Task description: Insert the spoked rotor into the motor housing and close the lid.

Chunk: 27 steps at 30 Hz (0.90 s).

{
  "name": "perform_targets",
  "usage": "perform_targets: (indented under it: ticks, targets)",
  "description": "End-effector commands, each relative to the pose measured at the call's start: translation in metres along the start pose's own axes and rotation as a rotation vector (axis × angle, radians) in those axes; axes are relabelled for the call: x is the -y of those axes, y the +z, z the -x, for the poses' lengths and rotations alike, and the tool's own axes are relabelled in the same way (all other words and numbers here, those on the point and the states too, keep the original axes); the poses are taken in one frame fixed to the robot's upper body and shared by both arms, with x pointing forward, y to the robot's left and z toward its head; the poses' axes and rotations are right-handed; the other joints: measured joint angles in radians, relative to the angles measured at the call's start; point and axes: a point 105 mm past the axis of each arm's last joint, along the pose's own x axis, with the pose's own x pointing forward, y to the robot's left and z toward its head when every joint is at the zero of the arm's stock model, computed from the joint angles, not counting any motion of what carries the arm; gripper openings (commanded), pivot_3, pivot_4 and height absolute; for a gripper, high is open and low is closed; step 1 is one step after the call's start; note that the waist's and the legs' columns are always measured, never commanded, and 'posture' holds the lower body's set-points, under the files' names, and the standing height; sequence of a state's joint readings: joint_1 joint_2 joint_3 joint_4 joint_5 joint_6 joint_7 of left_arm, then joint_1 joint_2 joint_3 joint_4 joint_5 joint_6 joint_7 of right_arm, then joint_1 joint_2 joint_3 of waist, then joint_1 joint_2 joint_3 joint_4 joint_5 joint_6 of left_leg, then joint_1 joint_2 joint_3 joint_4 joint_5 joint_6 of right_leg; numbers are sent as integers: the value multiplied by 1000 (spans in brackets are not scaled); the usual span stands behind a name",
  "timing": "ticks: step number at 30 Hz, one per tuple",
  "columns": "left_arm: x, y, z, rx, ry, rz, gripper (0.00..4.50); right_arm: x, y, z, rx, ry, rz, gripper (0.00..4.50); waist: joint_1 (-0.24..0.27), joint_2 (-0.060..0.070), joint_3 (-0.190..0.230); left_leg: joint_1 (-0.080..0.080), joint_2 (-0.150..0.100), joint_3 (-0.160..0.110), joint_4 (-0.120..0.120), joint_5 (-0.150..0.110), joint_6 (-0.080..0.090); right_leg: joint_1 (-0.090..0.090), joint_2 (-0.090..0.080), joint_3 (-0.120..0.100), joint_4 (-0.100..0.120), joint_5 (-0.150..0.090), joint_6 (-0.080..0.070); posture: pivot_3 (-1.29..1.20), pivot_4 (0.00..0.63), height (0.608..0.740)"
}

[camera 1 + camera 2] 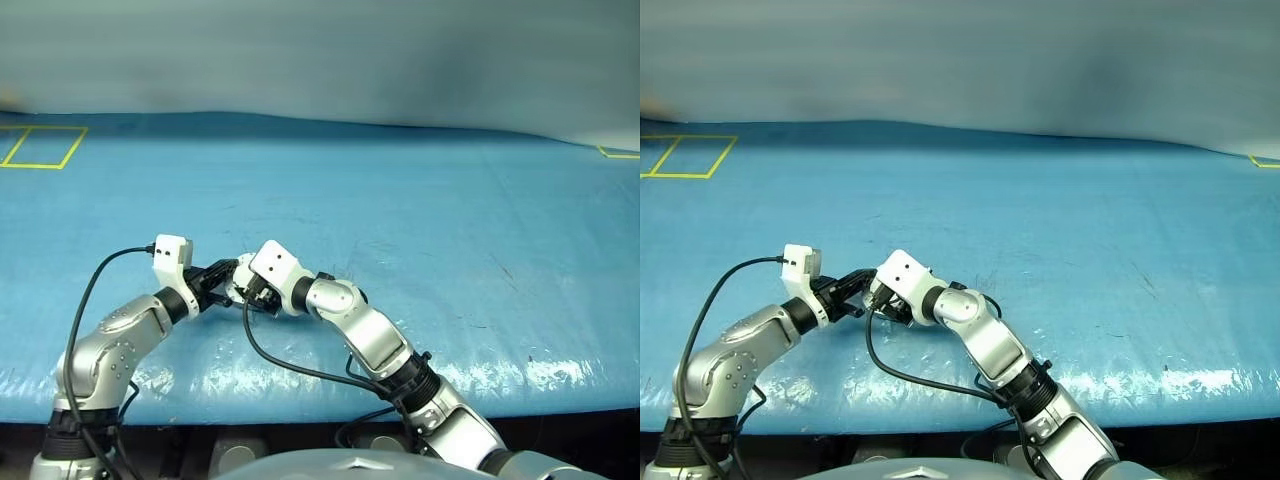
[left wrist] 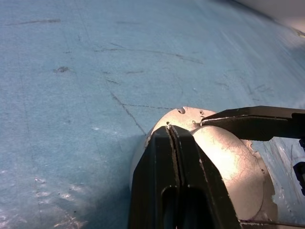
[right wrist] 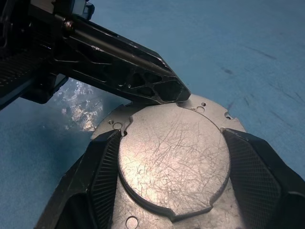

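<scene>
- The right gripper [image 3: 167,186] clamps the motor housing [image 3: 143,217] by its sides, near the worktop's [image 1: 420,200] front edge.
- The left gripper [image 2: 171,131], fingers together, presses its tip on the shut lid [image 3: 174,157].

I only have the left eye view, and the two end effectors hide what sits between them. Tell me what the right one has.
Observer: The right end effector has a finger pressed to each side of the lid, against its raised centre.
Operator: Report the left one.
Observer: The left end effector is shut, and its tips appear to touch the lid's rim.
Operator: Say which face of the lid is out.
Observer: The smooth, scratched outside faces the right wrist view.
</scene>
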<state>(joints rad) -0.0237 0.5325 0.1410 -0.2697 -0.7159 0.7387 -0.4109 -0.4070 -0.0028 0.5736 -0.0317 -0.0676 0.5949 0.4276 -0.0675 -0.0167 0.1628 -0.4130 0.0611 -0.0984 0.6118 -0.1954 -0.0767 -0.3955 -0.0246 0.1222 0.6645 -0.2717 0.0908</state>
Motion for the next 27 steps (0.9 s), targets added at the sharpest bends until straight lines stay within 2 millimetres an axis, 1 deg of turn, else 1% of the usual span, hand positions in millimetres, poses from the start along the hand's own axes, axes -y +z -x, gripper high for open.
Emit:
perform_targets:
  ticks: [1, 5, 10, 12, 13, 14, 17, 22, 24, 27]
  targets:
    - [4, -3, -1, -47, -36, -37, 0, 5, -25, 2, -93, -33, -33, 3029, 1, 0, 0, 0, 0, 0, 0, 0, 0, 0, 0, 0, 0, 0, 0, 0, 150, 740]
    - [8, -12, -1, -120, -72, -75, 0, 3, -24, 1, -90, -24, -26, 3029, 1, 0, 0, 0, 0, 0, 0, 0, 0, 0, 0, 0, -1, 0, 0, 0, 150, 740]
    - [13, -17, -1, -155, -110, -125, 0, -3, -24, 3, -75, 15, -46, 3029, 2, 0, 0, 0, 0, 0, -1, 0, 0, 0, 0, 0, -1, 0, 0, 0, 150, 740]
    - [13, -17, -1, -159, -114, -143, 0, -4, -26, 7, -67, 16, -79, 3782, 3, 0, -1, 0, 0, 0, -1, 0, 0, 0, 0, 0, -2, 0, 0, 0, 150, 740]
    - [13, -17, -1, -159, -115, -148, 0, -4, -26, 10, -64, 15, -91, 4029, 4, 0, -1, 0, 0, 0, -1, 0, 0, 1, 0, 0, -3, 0, 0, 0, 150, 740]
    - [12, -18, -1, -160, -114, -154, 0, -3, -27, 14, -56, 10, -103, 4388, 5, 0, -1, 0, 0, 0, -1, 0, 0, 1, -1, 0, -3, 0, 0, 0, 150, 740]
    - [10, -18, 0, -169, -110, -175, 0, 1, -28, 28, -20, -15, -151, 4453, 8, 0, -1, 0, 0, 0, -2, 0, 0, 1, -1, 0, -4, 0, 0, 0, 150, 740]
    - [7, -19, 0, -173, -109, -191, 0, 0, -23, 54, 74, -16, -358, 4453, 8, 0, -1, 0, 0, 0, -2, 0, 0, 0, -1, 0, -4, -1, 0, 0, 150, 740]
    - [6, -19, -1, -174, -109, -195, 0, 5, -20, 60, 106, -48, -494, 4453, 6, 1, 0, -1, 0, 0, -2, 0, 0, 0, -1, 0, -4, -1, -1, 0, 150, 740]
    - [6, -18, -2, -165, -109, -195, 0, 9, -19, 63, 135, -81, -669, 4453, 4, 2, 0, -1, 0, 0, -2, 0, 0, -2, 0, 0, -2, -1, -1, 0, 150, 740]
